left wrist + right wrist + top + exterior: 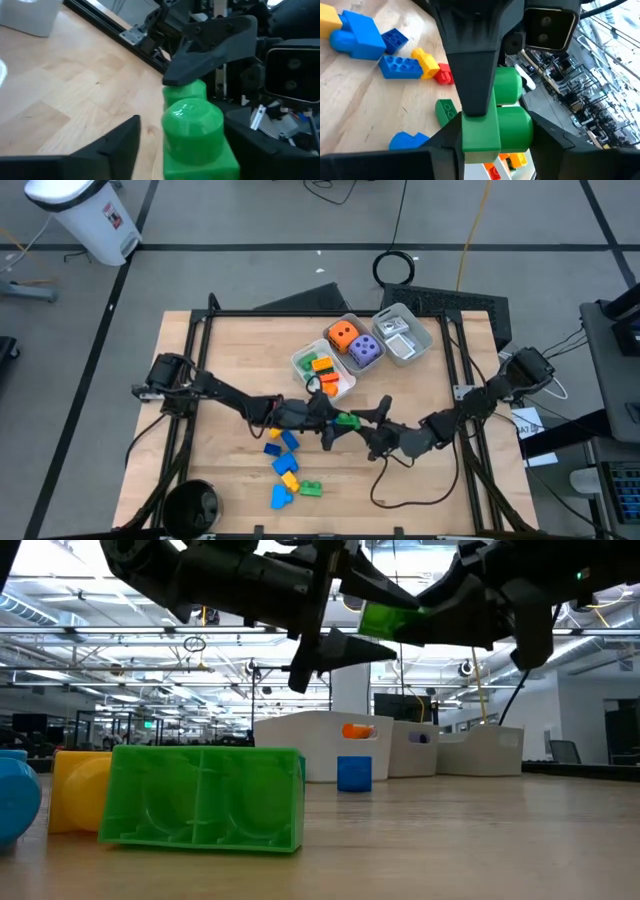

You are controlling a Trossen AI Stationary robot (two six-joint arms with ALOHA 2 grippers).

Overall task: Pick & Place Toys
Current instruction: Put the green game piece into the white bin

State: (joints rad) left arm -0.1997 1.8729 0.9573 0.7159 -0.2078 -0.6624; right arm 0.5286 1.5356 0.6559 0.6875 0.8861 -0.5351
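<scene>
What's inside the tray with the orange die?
The orange die and a purple die sit side by side in the clear tray, filling most of it. Anything beneath them is covered and cannot be seen.

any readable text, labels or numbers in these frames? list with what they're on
None can be read.
White bin on the floor: a red-and-black label, too small to read.
Papers by the table's right edge: print too small to read.
Orange die and purple die: dots only, no numerals.
</scene>
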